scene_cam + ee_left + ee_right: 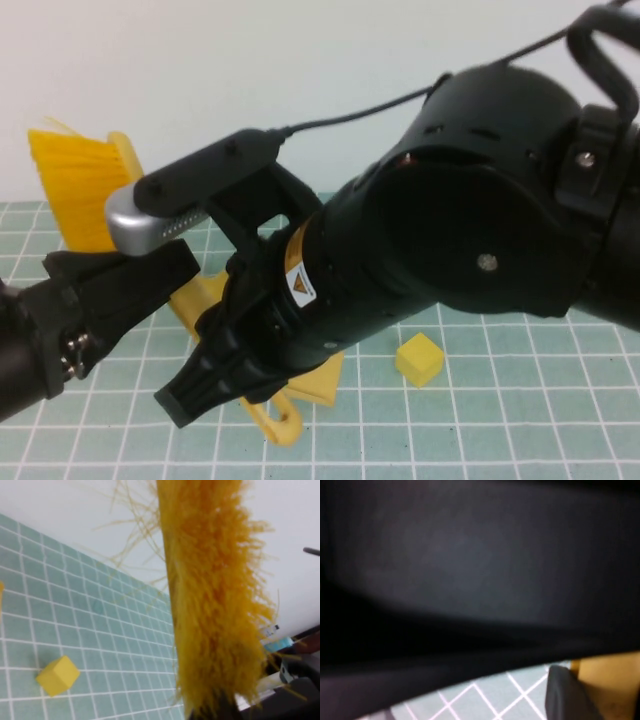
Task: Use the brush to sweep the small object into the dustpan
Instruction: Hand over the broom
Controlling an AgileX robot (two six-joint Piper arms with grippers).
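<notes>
The small object [420, 358] is a yellow cube lying on the green grid mat to the right of the dustpan; the left wrist view also shows the cube [58, 675]. The brush [75, 185] is lifted off the mat at the far left with its bristles [215, 590] up, and my left gripper [120, 280] is part open by it. Most of the yellow dustpan [320, 378] is hidden under my right arm; the brush's handle end [280, 425] pokes out toward the front. My right gripper [190, 395] is high above the mat, one finger [570, 695] pressed against the yellow plastic.
The bulky right arm [450, 210] fills the middle of the high view and hides much of the mat [520, 420]. A white wall [250, 60] closes the back.
</notes>
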